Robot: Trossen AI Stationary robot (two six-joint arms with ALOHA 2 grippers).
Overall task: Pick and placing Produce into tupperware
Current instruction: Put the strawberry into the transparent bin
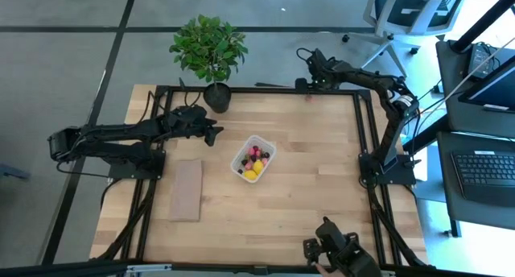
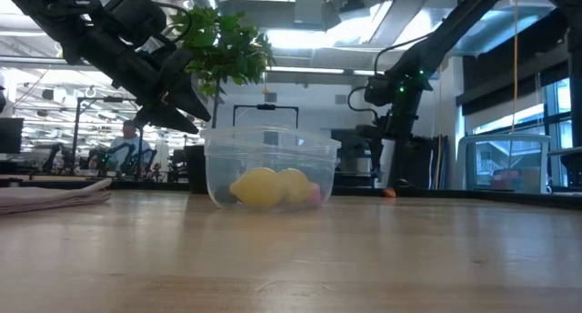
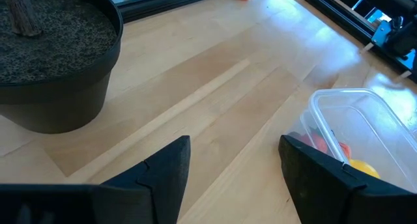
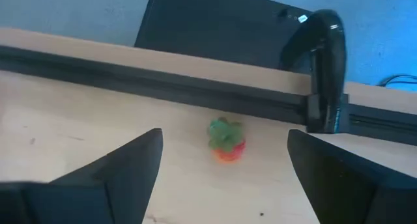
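The right gripper (image 1: pixel 309 82) hangs at the table's far edge, near one o'clock, fingers spread wide and empty, with a small red toy with a green top (image 4: pixel 227 140) lying on the wood between them, just short of the black rail (image 4: pixel 195 90). The left gripper (image 1: pixel 216 133) hovers at ten o'clock from the tub (image 1: pixel 253 159), its fingers parted around nothing, the potted plant (image 1: pixel 209 51) just behind. The clear tub sits mid-table holding yellow, pink and dark pieces (image 1: pixel 254 166). A pinkish-tan folded cloth lies at the tub's eight o'clock.
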